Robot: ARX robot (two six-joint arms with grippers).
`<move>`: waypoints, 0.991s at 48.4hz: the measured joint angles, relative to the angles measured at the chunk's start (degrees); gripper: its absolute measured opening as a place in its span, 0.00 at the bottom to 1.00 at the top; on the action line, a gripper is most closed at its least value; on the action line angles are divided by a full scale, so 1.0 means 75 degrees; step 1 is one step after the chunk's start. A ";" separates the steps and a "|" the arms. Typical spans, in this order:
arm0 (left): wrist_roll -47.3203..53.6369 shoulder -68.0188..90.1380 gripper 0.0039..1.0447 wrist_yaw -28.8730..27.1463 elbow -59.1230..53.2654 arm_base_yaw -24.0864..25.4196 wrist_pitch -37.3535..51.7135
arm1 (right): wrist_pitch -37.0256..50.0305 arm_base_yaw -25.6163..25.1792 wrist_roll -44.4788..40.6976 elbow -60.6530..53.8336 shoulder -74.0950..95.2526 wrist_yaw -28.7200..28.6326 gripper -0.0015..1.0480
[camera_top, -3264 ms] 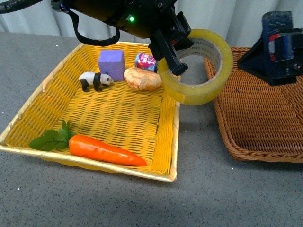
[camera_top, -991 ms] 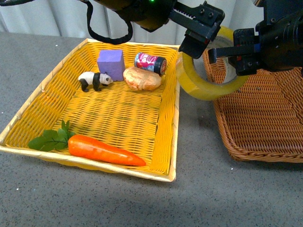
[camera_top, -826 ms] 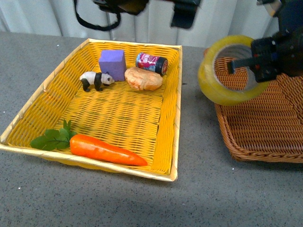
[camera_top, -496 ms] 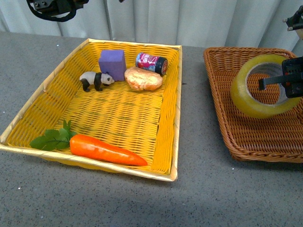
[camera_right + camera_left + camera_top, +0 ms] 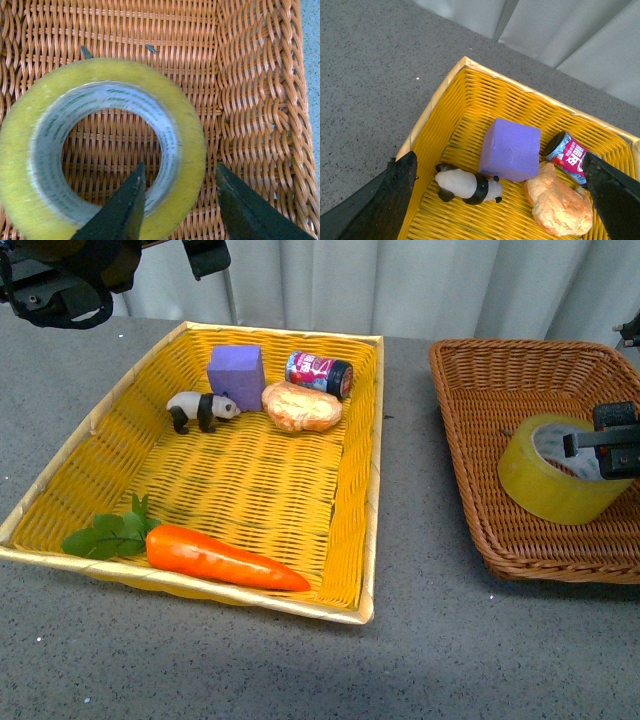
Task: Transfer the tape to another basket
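Observation:
The tape [image 5: 553, 483], a thick yellowish roll with a white printed core, lies in the dark brown wicker basket [image 5: 470, 455] on the right. My right gripper [image 5: 603, 444] is open and straddles the roll's wall. In the right wrist view one finger [image 5: 125, 210] is inside the core and the other is outside the tape [image 5: 186, 145], over the basket's weave [image 5: 250, 75]. My left gripper [image 5: 100, 270] is open and empty, high over the back left of the yellow basket. In the left wrist view the left gripper [image 5: 499, 156] hangs above the purple block.
The yellow basket [image 5: 372, 490] on the left holds a purple block [image 5: 236, 375], a toy panda [image 5: 198, 408], a bread roll [image 5: 300, 406], a small can [image 5: 318, 372] and a carrot [image 5: 220, 558] with leaves. A strip of grey table [image 5: 420, 490] separates the baskets.
The left gripper passed the tape to the right one and withdrew to the back left. The right gripper lowered the tape into the brown basket and opened.

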 joint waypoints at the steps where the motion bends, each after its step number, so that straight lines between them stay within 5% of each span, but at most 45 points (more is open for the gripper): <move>1: -0.0058 -0.0052 0.94 -0.0041 -0.0052 0.0000 0.0000 | 0.0017 -0.0012 0.0003 -0.0012 -0.0050 -0.0023 0.48; 13: -0.0393 -0.0959 0.94 -0.1055 -0.1064 -0.0117 0.0568 | 0.0743 -0.0149 -0.0300 -0.0915 -0.1326 -0.0111 0.93; 16: -0.0379 -0.1067 0.94 -0.1227 -0.1198 -0.0169 0.0629 | 0.1070 -0.0178 -0.0484 -0.1154 -0.1559 -0.0009 0.92; 18: 0.0152 -0.1067 0.88 -0.0627 -0.1562 -0.0114 0.1641 | 0.1247 -0.0192 -0.0574 -0.1259 -0.1658 0.0000 0.91; 24: 0.2226 -0.1510 0.62 0.0863 -0.3637 0.0096 0.5572 | 0.6493 -0.0172 0.0134 -0.2967 -0.1204 -0.1072 0.67; 28: 0.2646 -0.2072 0.49 0.0973 -0.4409 0.0248 0.6228 | 0.7985 -0.0160 0.0274 -0.3669 -0.1571 -0.1122 0.53; 40: 0.2987 -0.3637 0.04 0.1247 -0.6315 0.0618 0.6537 | 0.7915 -0.0154 0.0367 -0.5013 -0.3351 -0.1139 0.09; 43: 0.3008 -0.3745 0.03 0.1317 -0.6636 0.0662 0.6846 | 0.7793 -0.0157 0.0370 -0.5217 -0.3663 -0.1119 0.01; 48: 0.3048 -0.4287 0.03 0.1443 -0.7335 0.0734 0.6916 | 0.6784 -0.0160 0.0399 -0.5528 -0.4916 -0.1116 0.01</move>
